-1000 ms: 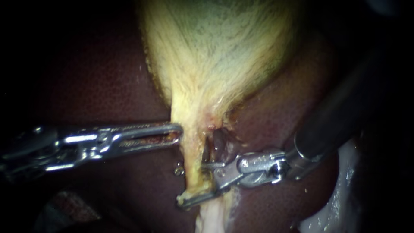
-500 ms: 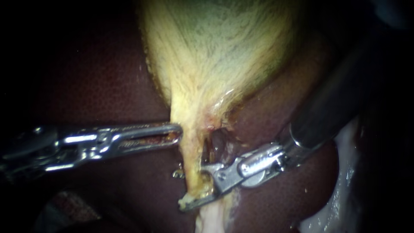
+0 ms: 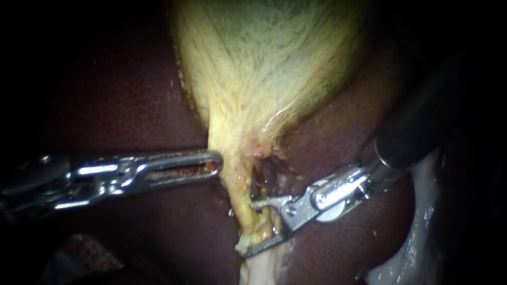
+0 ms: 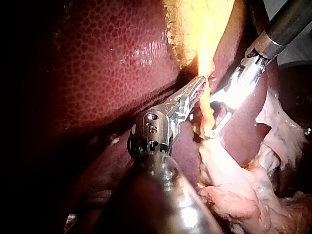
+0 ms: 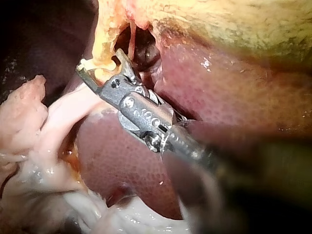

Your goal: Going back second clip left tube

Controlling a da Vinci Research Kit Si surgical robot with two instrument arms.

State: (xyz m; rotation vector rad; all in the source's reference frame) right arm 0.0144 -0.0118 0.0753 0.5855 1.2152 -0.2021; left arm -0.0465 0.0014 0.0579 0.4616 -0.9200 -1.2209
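The top of the gallbladder is cut off by the edge of the endoscope view. The liver fades into the dark on both sides. The left instrument has a long rod that runs off the left edge, dim and blurry there. The right instrument has a rod that gets lost in the dark at the upper right, and in the right wrist view it is a blur close to the camera. Its tip covers part of the tube. I cannot tell if a clip sits on the tube.
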